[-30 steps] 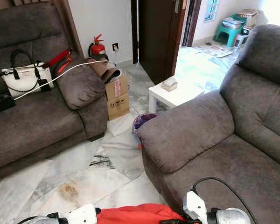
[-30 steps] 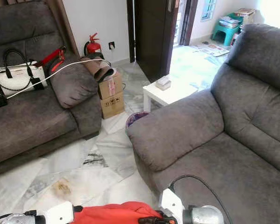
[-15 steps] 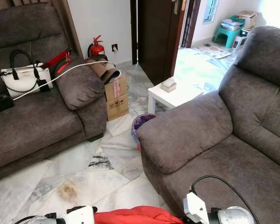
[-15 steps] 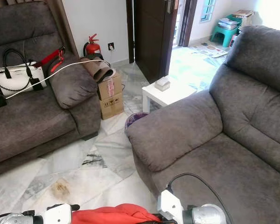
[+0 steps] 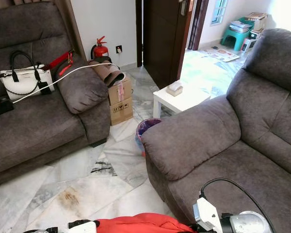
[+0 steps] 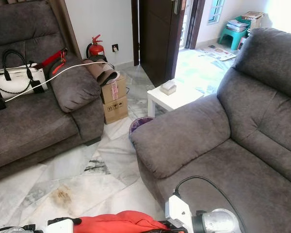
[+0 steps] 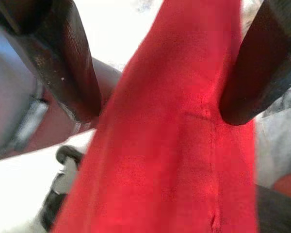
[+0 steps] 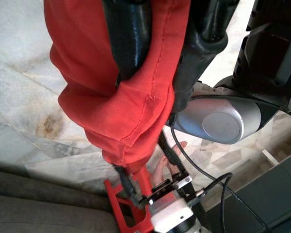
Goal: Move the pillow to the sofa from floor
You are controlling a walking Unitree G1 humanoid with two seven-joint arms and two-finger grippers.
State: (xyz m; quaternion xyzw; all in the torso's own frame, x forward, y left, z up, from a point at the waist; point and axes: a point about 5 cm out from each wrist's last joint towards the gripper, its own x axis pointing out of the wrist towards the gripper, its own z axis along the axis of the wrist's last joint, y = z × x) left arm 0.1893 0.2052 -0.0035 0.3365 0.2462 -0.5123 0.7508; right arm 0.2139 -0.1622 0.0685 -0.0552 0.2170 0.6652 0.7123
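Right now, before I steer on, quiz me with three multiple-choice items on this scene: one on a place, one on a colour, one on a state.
1. Where does the white handbag lie?
A. on the left sofa's seat
B. on the white side table
C. on the floor tiles

2. What colour is the pillow between the grippers?
A. blue
B. red
C. grey

3. How does the right gripper stand to the pillow?
A. open, apart from it
B. shut on its cloth
C. lying flat beneath it

Answers:
1 A: the bag rests on the left sofa, against its back.
2 B: red cloth shows in both wrist views.
3 B: the right wrist view shows the black fingers pinching the red cloth.
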